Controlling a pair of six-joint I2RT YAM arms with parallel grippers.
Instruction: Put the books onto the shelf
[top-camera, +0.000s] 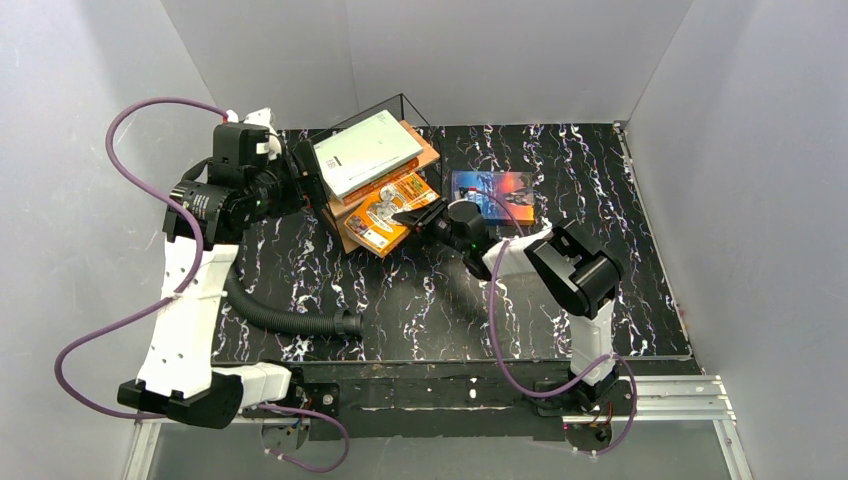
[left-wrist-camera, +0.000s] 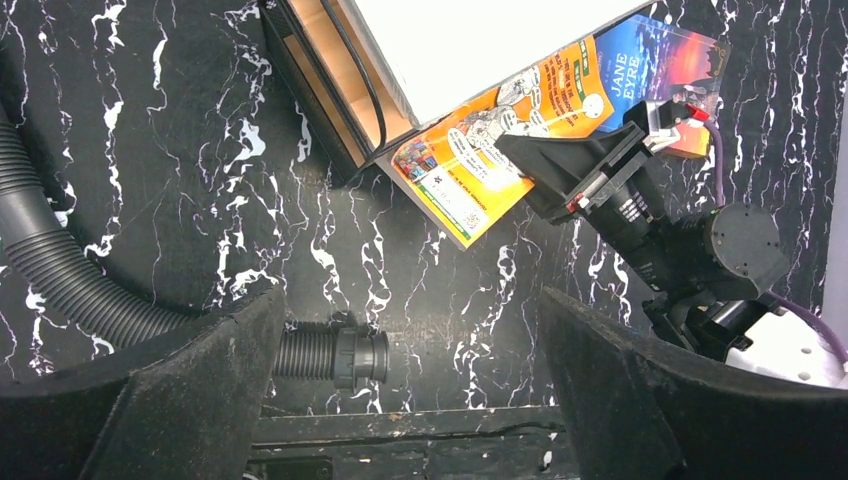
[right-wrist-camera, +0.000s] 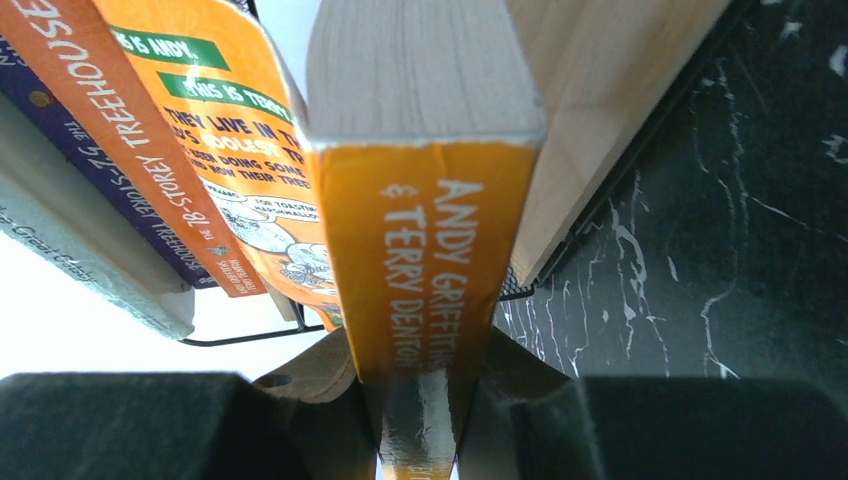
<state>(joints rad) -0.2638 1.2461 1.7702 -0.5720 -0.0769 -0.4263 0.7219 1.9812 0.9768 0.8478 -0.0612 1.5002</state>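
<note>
1. At the shelf (top-camera: 400, 118), I see my right gripper (top-camera: 418, 216) clamping the orange book (top-camera: 388, 215) at its lower board
2. Left gripper (top-camera: 308, 176) beside the shelf, jaws wide, empty
3. Blue book (top-camera: 492, 194) lies right of the shelf

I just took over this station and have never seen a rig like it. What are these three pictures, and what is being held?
The overhead view shows two robot arms bolted at the table's near edge. The other two come from cameras on each wrist. The left gripper stands open and empty beside the shelf, a small wire rack with books on it. The right gripper is shut on an orange book, gripping its spine at the shelf's edge. A blue sunset book lies flat on the black marbled table.
</note>
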